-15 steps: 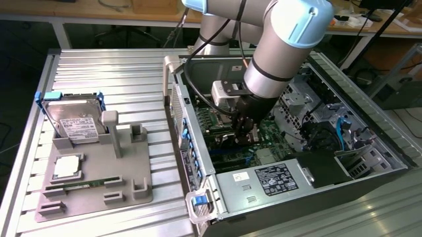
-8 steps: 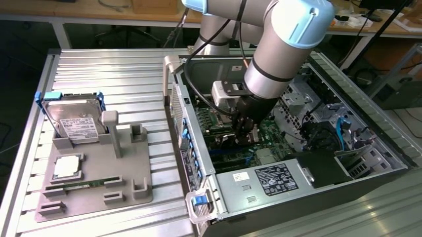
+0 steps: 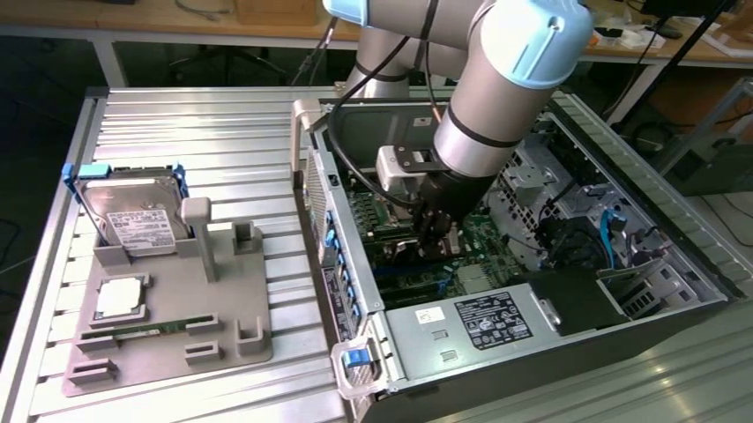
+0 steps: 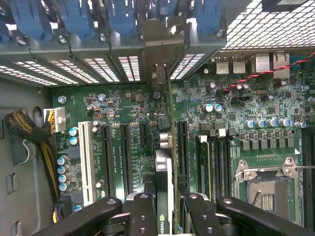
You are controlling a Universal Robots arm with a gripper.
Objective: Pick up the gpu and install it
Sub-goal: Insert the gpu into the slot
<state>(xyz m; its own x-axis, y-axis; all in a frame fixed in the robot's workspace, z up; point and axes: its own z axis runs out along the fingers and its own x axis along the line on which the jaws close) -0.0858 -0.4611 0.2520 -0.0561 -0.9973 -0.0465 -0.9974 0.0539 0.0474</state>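
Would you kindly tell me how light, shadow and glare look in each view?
Exterior view: the case interior under the arm lies in shadow, while the ribbed table is unevenly lit, with bright reflections. Wrist view: the perforated panel glares white, the motherboard is evenly lit, and no glare hides the gpu in the gripper.

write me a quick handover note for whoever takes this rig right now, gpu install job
The gripper is shut on the gpu, inside the open pc case.
The gpu stands on edge over the motherboard, in line with the black expansion slots, its far end near the rear slot openings.
Done: gpu picked up and brought into the case.
Left: card not released; whether it is seated in a slot cannot be told.
The hard drive sits on the grey holder at the exterior view's left.
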